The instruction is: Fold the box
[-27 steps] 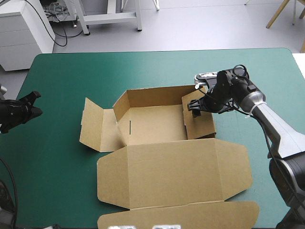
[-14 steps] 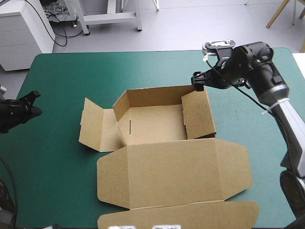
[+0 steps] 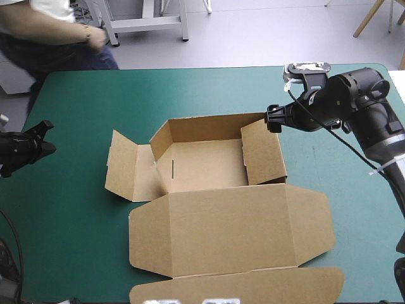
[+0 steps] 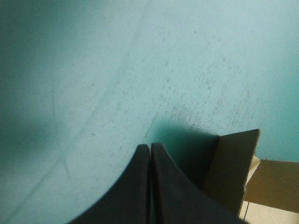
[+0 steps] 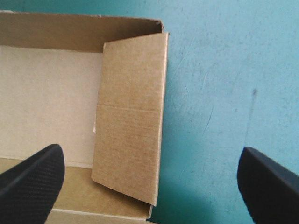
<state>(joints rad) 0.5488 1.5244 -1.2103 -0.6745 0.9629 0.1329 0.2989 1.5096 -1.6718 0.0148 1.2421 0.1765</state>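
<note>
Right gripper point(image 3: 273, 118) farther from box point(image 3: 209, 166)

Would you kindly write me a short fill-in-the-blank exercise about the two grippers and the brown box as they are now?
The left gripper, away from the box, has its fingers ____.
The right gripper, near the box's far right corner, is ____ and holds nothing.
The box's lid lies ____ on the teal-green cover.
Missing words: shut; open; flat.
</note>
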